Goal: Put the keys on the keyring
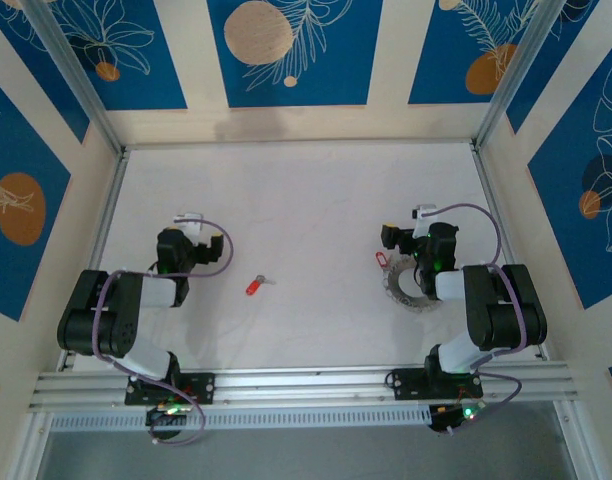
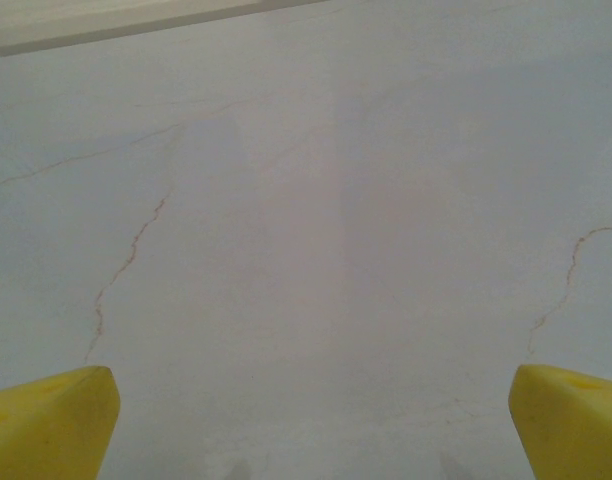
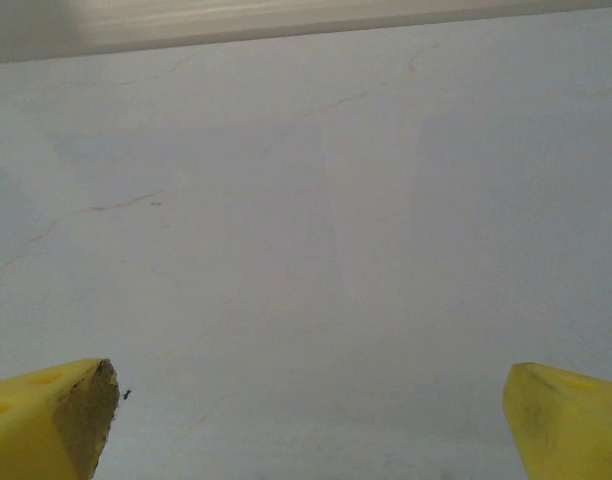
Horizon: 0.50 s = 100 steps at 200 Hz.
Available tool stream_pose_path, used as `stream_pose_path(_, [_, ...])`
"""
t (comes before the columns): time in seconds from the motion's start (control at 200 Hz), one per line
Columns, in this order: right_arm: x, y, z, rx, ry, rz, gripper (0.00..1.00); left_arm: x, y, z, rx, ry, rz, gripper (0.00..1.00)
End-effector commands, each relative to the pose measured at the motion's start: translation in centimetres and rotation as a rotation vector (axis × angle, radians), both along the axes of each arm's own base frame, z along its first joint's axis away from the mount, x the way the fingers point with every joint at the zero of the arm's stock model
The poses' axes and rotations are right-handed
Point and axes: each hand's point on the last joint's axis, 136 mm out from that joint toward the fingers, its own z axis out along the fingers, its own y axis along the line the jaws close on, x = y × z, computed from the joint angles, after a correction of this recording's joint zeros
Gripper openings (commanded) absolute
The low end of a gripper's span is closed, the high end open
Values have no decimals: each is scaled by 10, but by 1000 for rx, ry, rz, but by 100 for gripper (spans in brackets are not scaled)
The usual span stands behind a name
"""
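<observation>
Looking at the keyring (image 1: 410,290) as the anchor: it lies flat on the white surface (image 1: 316,190), partly tucked under the right arm's wrist, so only its left part shows from overhead. The red tag key (image 1: 380,259) sits just beside the ring on its upper left, apart from it as far as I can tell. The loose key (image 1: 257,285), red head with a short silvery shaft, lies well to the left of the ring, roughly between the two arms. The left end effector (image 2: 306,425) has its yellow fingers (image 2: 46,420) spread wide with only bare surface between them, and it's far left of the ring, beyond the loose key. The right end effector (image 3: 306,425) is spread wide too, holding nothing, just past the ring on its far side. So I'd say this is the very start, with the first grab not begun. The next move probably calls for the right one to back up and drop onto the ring or the tag while the left swings toward the loose key; these bits are tiny and flat, so it'll need a low, careful pinch
</observation>
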Motion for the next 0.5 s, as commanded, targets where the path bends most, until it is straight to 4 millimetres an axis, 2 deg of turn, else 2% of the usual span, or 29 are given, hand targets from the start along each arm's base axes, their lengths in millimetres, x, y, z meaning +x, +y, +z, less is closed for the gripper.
stream_pose_path(0.0, [1, -20, 12, 18, -57, -122, 99, 8, 9, 19, -26, -47, 49, 100])
stream_pose_path(0.09, [-6, -21, 28, 17, -91, -127, 99, 2, 11, 42, -1, -35, 82, 100])
stream_pose_path(0.185, [-16, -26, 55, 15, -108, -170, 99, -18, 4, 77, -80, -35, 117, 100])
stream_pose_path(0.295, [-33, -41, 77, 161, -42, -307, 99, -45, 10, 121, -192, -50, 186, 100])
stream_pose_path(0.405, [-46, -43, 80, 240, 53, -369, 99, -67, 21, 160, -281, -23, 286, 100])
stream_pose_path(0.445, [-51, -46, 75, 299, 105, -415, 99, -80, 34, 164, -371, 3, 414, 100])
stream_pose_path(0.495, [-56, -38, 67, 385, 200, -400, 99, -100, 51, 164, -492, 48, 598, 100])
